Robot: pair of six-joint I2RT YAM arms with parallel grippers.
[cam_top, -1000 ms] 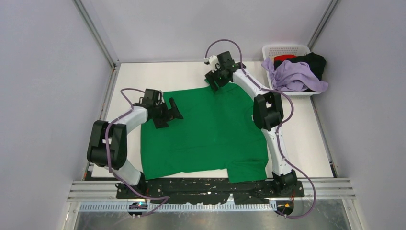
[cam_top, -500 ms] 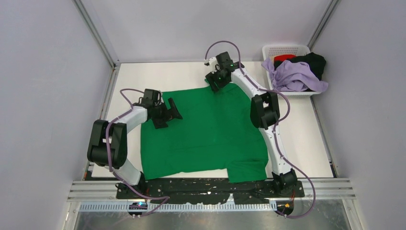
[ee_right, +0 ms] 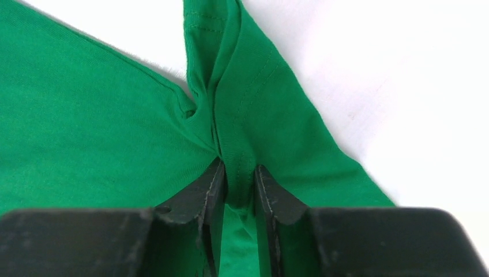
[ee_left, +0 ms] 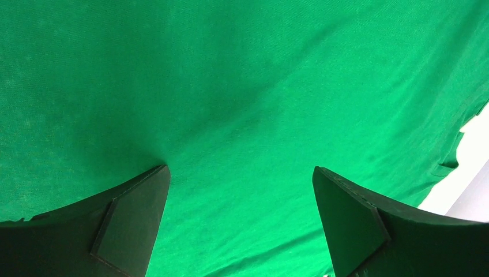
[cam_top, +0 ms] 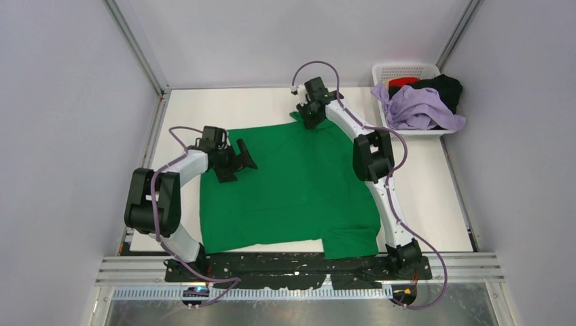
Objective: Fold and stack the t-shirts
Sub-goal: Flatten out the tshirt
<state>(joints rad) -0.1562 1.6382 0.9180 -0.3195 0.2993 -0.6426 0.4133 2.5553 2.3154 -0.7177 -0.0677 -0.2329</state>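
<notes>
At the far edge of the table [cam_top: 224,109], the right gripper [ee_right: 237,173] pinched a raised fold of the green t-shirt [cam_top: 299,183] between nearly closed jaws.
That shirt lay spread flat across the middle of the table, so the work looked to be at the first fold. The left gripper [ee_left: 239,173] stood over the shirt's left side with its jaws spread wide and nothing between them; whether its tips touched the cloth could not be told. Next, it would likely need a matching hold on its own edge so both arms could carry the cloth over evenly. A lavender t-shirt [cam_top: 421,109], a black t-shirt [cam_top: 448,88] and a red t-shirt [cam_top: 405,81] waited heaped in the white basket [cam_top: 406,66] at the far right corner, well apart from the fold and not in its way.
</notes>
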